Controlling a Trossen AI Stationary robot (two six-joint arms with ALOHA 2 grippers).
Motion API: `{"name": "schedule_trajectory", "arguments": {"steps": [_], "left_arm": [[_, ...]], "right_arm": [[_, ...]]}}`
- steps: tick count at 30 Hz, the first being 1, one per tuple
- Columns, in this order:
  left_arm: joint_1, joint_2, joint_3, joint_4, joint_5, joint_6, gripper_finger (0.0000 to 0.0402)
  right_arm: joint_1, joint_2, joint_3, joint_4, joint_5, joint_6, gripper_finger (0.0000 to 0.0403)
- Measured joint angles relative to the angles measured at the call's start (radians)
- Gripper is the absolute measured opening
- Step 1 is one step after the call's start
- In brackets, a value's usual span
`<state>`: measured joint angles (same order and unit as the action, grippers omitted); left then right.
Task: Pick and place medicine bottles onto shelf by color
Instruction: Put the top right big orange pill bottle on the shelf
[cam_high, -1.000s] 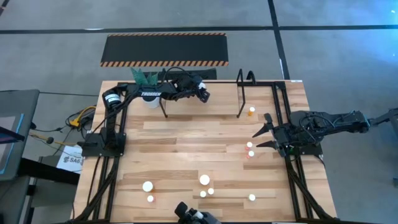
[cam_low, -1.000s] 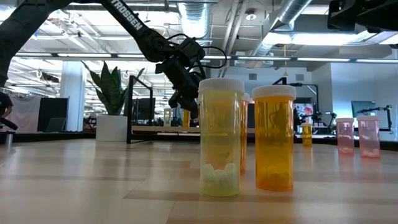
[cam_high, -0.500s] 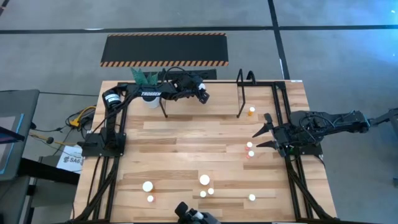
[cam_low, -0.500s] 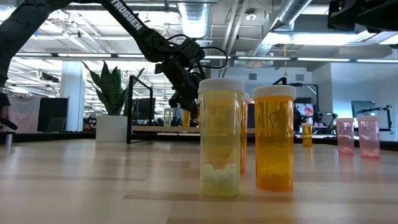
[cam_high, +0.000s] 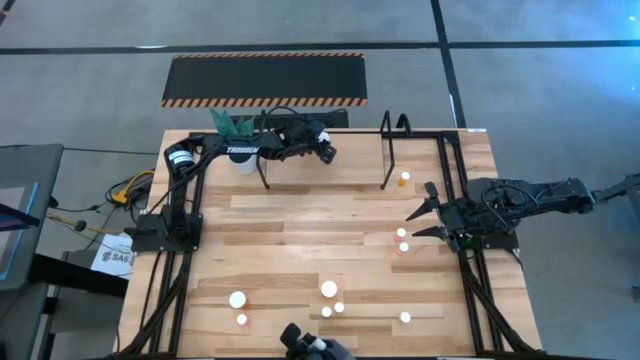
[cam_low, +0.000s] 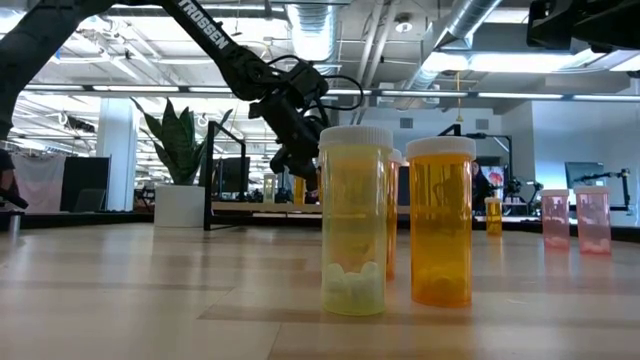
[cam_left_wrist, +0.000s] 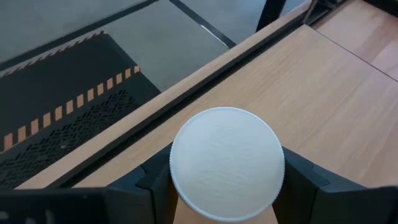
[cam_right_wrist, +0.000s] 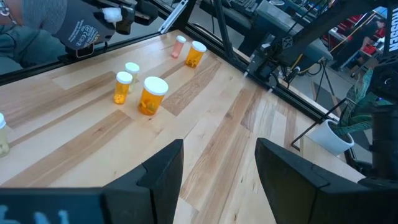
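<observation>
Nearest you in the low view stand a large yellow bottle (cam_low: 354, 222) and a large orange bottle (cam_low: 440, 222), side by side and upright on the table (cam_high: 300, 230). From above, these belong to the cluster of white caps along the table's front edge: a large cap (cam_high: 329, 289) with two small ones just beside it, another small one (cam_high: 405, 317) off to the right, and a large cap (cam_high: 237, 299) and a small cap to the left.

Farther in, two pink bottles (cam_high: 401, 240) sit close together near the right side. Your right gripper (cam_high: 428, 215) hovers just beside them with its fingers spread wide and nothing between them; its wrist view shows bare wood in the gap.

A small orange bottle (cam_high: 404, 179) stands alone beside the right black upright of the shelf (cam_high: 390, 150).

At the back, your left gripper (cam_left_wrist: 227, 180) is clamped on a white-capped bottle (cam_left_wrist: 227, 163), one finger on each side of it, held above the shelf's wooden board near the rear edge. In the low view that gripper hangs in the air, clear of the surface. The potted plant (cam_high: 236, 135) stands at the shelf's left end, and the hazard-striped mat (cam_high: 264, 80) lies on the floor beyond the table.
</observation>
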<state>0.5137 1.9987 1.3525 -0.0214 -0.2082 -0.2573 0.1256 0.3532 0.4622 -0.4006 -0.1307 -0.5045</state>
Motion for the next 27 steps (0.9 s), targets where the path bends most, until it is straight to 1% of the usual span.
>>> {"name": "schedule_trajectory", "arguments": {"steps": [7,11,18,27], "left_arm": [[0.003,0.012,0.002,0.043,-0.002,-0.002,0.0186],[0.009,0.041,0.016,0.062,0.040,-0.022,0.0196],[0.008,0.047,0.065,-0.017,0.022,-0.002,0.0198],[0.004,0.047,0.066,-0.024,0.010,-0.038,0.0198]], "right_arm": [[0.000,0.000,0.000,0.000,0.000,0.000,0.0223],[0.000,0.000,0.000,-0.001,0.000,0.000,0.0223],[0.000,0.000,0.000,-0.005,0.000,0.000,0.0223],[0.000,0.000,0.000,-0.006,0.000,0.000,0.0223]]}}
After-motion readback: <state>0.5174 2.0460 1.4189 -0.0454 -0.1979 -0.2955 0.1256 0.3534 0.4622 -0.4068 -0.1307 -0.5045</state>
